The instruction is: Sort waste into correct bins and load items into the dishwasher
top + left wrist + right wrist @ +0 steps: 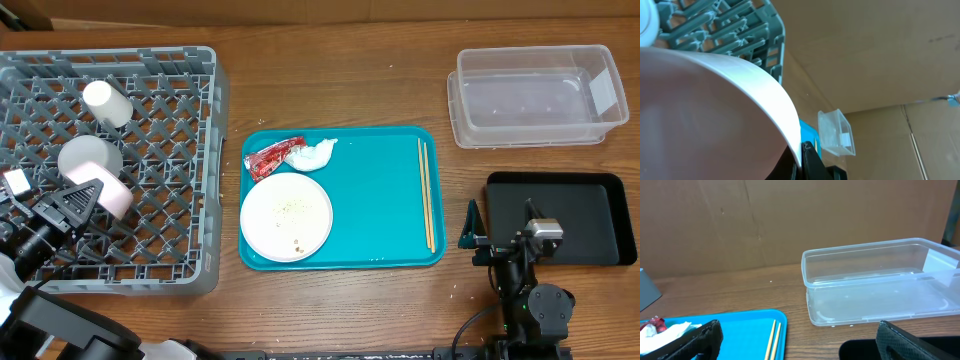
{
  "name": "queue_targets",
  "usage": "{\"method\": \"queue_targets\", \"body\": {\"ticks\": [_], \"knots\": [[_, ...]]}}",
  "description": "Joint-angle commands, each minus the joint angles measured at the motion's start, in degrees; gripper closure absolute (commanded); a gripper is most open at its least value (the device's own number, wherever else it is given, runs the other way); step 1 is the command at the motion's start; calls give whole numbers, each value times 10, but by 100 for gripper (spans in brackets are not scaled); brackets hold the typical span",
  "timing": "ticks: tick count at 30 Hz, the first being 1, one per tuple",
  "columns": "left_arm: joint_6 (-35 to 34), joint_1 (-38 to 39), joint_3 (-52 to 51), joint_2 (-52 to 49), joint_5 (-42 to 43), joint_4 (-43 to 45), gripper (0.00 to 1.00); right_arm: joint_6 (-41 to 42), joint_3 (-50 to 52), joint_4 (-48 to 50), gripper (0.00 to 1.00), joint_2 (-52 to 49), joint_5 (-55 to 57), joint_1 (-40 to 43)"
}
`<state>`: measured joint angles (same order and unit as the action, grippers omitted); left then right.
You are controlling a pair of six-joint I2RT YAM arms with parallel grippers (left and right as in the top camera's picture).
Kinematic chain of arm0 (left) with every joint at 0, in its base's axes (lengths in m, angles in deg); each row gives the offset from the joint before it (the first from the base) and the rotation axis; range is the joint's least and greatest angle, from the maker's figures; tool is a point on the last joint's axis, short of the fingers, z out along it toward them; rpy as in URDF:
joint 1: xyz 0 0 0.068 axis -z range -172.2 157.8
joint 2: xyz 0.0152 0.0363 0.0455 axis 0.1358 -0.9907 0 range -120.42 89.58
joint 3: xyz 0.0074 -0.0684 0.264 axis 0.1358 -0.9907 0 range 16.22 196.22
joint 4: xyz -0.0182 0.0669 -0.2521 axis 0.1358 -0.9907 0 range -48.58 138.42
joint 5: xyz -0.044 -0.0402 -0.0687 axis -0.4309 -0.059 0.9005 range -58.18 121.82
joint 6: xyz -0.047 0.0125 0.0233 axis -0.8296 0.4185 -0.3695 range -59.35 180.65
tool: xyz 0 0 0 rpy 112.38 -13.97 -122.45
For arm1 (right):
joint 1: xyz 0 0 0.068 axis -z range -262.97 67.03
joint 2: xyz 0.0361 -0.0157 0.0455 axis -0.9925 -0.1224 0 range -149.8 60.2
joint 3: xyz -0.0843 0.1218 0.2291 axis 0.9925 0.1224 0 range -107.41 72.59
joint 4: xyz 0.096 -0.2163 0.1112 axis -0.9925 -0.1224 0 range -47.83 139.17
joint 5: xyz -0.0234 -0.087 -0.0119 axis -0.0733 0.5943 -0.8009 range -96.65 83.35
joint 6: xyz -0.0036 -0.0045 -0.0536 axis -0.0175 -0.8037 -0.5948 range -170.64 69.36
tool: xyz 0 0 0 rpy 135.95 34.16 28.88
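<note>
Slippage is my main worry: my left pincer (92,198) is closed on the rim of a pale bowl (700,115) over the near-left part of the dish rack (212,120). A hold on one thin, smooth edge could let the bowl swing or slide out if I tilt it too fast. A second bowl (88,156) sits just beside it in the rack, with the cup (106,102) further back, so a careless lowering could knock either one. The held bowl looks glossy and faintly pink inside, with a clean white lip. It fills the lower left of the left wrist view, so I cannot see the lattice beneath it. My right pincer (802,339) hangs wide open and empty at the left edge of the black tray (590,190), near the clear tub (530,135). On the teal tray (380,240) the plate (270,225) carries loose crumbs (293,209), which would scatter if it were lifted unevenly. The red wrapper (273,157) and the napkin (316,153) lie just beside its far edge, and the chopsticks (426,195) rest well to the right.
</note>
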<state>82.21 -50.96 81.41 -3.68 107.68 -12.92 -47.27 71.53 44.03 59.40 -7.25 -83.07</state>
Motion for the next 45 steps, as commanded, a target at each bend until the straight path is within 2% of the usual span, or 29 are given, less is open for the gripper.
{"method": "queue_targets", "body": {"ticks": [1,4,12,15,18,22,26,27,28,29,30,38,45], "knots": [[-56,-3,-2,-14,-50,11,96,-2,6,4,0,5,5,-2],[-104,-3,-2,-19,-94,29,96,-2,6,4,0,5,5,-2],[-176,-33,-2,-20,-110,46,96,-2,6,4,1,5,5,-2],[-228,-49,-2,-20,-135,47,96,-2,6,4,0,5,5,-2],[-248,-62,-2,-20,-167,47,94,-2,6,4,0,5,5,-2],[-286,-70,-2,-20,-195,42,77,-2,6,4,0,5,5,-2],[-384,-76,-2,-20,-186,50,72,-2,6,4,0,5,5,-2],[-402,-77,-2,-20,-174,59,66,-2,6,4,0,5,5,-2],[-413,-79,-2,-20,-162,72,49,-2,6,4,0,5,5,-2],[-421,-81,-2,-20,-153,85,19,-2,6,4,0,5,5,-2],[-429,-83,-2,-20,-145,96,0,-2,6,4,0,5,5,-2],[-471,-119,27,-20,-117,102,0,-2,6,4,0,5,5,-2],[-468,-155,105,-16,-117,-11,0,-2,6,4,0,5,5,-2]]}}
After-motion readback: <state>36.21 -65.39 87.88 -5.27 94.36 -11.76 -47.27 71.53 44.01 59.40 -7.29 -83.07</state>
